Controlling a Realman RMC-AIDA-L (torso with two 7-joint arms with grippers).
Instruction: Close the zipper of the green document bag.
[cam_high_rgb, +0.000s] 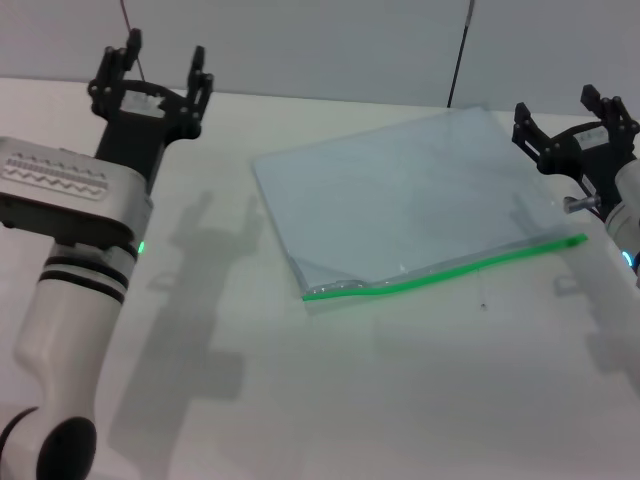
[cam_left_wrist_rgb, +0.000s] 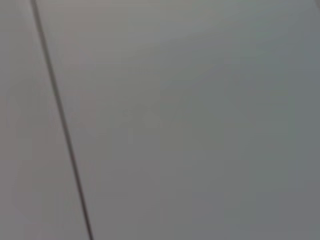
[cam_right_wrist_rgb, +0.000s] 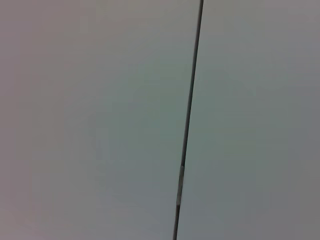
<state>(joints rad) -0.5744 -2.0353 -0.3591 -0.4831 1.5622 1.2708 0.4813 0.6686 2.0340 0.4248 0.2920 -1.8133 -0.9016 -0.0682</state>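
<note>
The green document bag (cam_high_rgb: 400, 195) lies flat on the white table in the head view, a translucent pale blue pouch turned at an angle. Its zipper (cam_high_rgb: 445, 268) is a bright green strip along the near long edge, ending at a small tab near the right end (cam_high_rgb: 578, 240). My left gripper (cam_high_rgb: 160, 70) is raised at the far left, well away from the bag, fingers spread open and empty. My right gripper (cam_high_rgb: 575, 115) is held up at the far right, just beyond the bag's right corner, also open and empty. Both wrist views show only a grey wall.
A white table (cam_high_rgb: 330, 390) carries the bag, with bare surface in front and to the left. Thin dark seams run down the grey wall behind; one seam (cam_right_wrist_rgb: 189, 120) crosses the right wrist view, another seam (cam_left_wrist_rgb: 60, 120) the left.
</note>
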